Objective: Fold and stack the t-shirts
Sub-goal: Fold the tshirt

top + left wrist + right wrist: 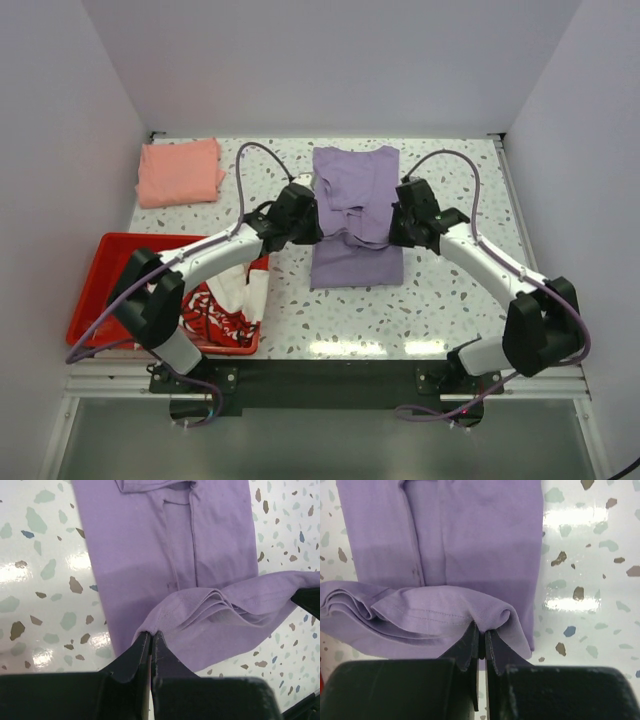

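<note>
The lavender-purple t-shirt (356,262) lies in the middle of the speckled table (455,300), already narrowed into a long strip, with one stitched edge raised off the surface and bunched across its middle. The left pincer (151,638) is pressed together on the left corner of that raised edge, and the right pincer (481,631) pinches the opposite corner in the same way. Each wrist view shows cloth nipped right at the fingertips. Holding both corners at matching height looks meant to keep the edge straight, so that the strip can be doubled over itself without skewing (the layers sag a little between the two grips, so some tension may be needed). A salmon-pink t-shirt (180,172) sits folded at the far left corner, probably the start of the stack. A white tee with red print (228,300) waits crumpled in the red tray (95,285) at the near left.
</note>
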`<state>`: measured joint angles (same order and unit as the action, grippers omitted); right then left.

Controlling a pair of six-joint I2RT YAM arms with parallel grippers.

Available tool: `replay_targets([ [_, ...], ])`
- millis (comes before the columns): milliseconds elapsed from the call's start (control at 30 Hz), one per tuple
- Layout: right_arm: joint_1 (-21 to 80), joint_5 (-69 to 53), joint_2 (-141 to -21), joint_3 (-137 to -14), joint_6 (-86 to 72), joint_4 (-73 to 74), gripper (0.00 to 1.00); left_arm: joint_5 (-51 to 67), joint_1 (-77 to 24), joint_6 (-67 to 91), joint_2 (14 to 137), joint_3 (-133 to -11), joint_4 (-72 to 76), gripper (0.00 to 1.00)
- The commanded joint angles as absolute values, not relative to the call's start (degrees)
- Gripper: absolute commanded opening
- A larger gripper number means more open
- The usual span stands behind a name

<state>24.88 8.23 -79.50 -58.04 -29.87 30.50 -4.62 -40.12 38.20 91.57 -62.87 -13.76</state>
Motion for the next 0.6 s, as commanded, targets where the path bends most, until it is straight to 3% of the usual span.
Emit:
replay_targets([
  [0, 23.4, 6.0, -81.9, -62.4, -27.8, 26.5, 0.0, -3.8, -38.3, 34.8, 93.2, -66.8, -11.1, 0.0],
  [567, 19.2, 3.1, -92.5, -68.6, -27.6, 24.8, 0.0, -0.9, -33.8, 32.5, 103.9, -74.6, -11.2, 0.0],
])
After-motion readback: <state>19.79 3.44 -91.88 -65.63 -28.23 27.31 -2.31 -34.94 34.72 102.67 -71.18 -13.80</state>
